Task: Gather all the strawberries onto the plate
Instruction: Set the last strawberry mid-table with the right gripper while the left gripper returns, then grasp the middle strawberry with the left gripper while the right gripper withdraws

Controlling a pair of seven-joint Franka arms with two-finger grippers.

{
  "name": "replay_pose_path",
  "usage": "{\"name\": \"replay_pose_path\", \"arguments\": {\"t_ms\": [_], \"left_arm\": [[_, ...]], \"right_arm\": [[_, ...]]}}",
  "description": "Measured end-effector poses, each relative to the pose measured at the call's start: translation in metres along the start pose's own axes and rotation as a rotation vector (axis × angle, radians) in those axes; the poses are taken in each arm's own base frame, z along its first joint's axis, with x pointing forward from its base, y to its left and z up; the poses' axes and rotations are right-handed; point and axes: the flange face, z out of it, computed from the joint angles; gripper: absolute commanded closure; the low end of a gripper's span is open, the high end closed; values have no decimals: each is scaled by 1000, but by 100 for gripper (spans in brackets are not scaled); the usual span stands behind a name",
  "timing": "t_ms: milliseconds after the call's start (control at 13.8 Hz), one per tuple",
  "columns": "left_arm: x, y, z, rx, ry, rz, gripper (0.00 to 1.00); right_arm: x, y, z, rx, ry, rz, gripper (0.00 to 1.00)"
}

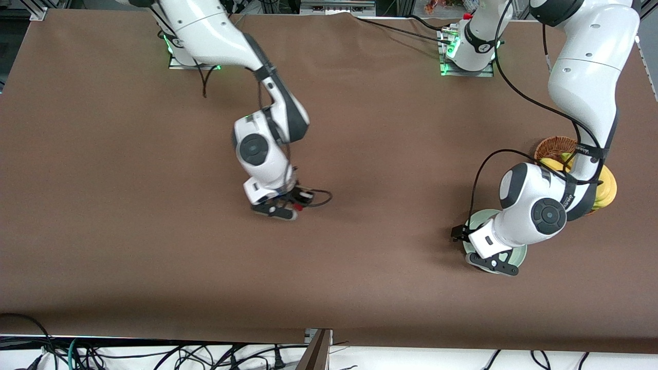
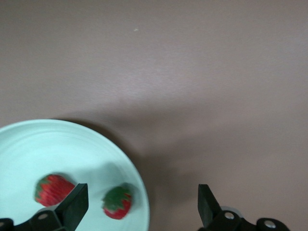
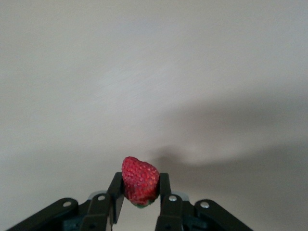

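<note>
Two strawberries lie in the plate (image 2: 29,144): one strawberry (image 2: 53,189) sits close to one finger (image 2: 74,207) of the left end effector (image 2: 139,209), and the second strawberry (image 2: 117,202) lies between the fingers, near the plate's rim. The left end effector's fingers stand wide apart and hold nothing. In the front view the left end effector (image 1: 491,263) hangs over the pale green plate (image 1: 520,254), which the arm's wrist largely hides, at the left arm's end of the brown worktop (image 1: 128,205).

A third strawberry (image 3: 140,181) is clamped between the fingers of the right end effector (image 3: 139,192), its red tip showing past the fingertips, with only bare worktop under it in the right wrist view. In the front view the right end effector (image 1: 288,208) sits low over the middle of the worktop, a speck of red from the held strawberry (image 1: 297,207) showing at its tip, well apart from the plate.

Just beside the left arm, farther from the front camera than the plate, stands a brown wicker basket (image 1: 558,148) with yellow fruit (image 1: 605,187) in it, partly covered by the arm.
</note>
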Motion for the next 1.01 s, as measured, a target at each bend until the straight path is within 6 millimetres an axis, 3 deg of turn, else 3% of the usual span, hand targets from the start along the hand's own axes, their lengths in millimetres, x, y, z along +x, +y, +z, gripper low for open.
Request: {"name": "replay_pose_path", "arguments": {"t_ms": [217, 362, 434, 506, 579, 796, 1013], "left_arm": [[1, 36, -4, -37, -22, -104, 0], [2, 67, -10, -67, -29, -190, 0], [1, 82, -13, -82, -40, -230, 0], [0, 96, -14, -97, -50, -265, 0], [0, 107, -16, -107, -57, -292, 0], [-2, 129, -15, -116, -73, -339, 0], [-4, 142, -12, -115, -84, -364, 0]], "right_arm": [[-48, -50, 18, 32, 5, 55, 80], [-72, -69, 29, 45, 5, 68, 78], [-81, -74, 34, 50, 7, 68, 31], [-87, -77, 38, 53, 9, 65, 0], [-89, -78, 41, 55, 11, 62, 0], [-69, -78, 27, 66, 52, 57, 0], [-15, -71, -21, 36, 71, -15, 0]]}}
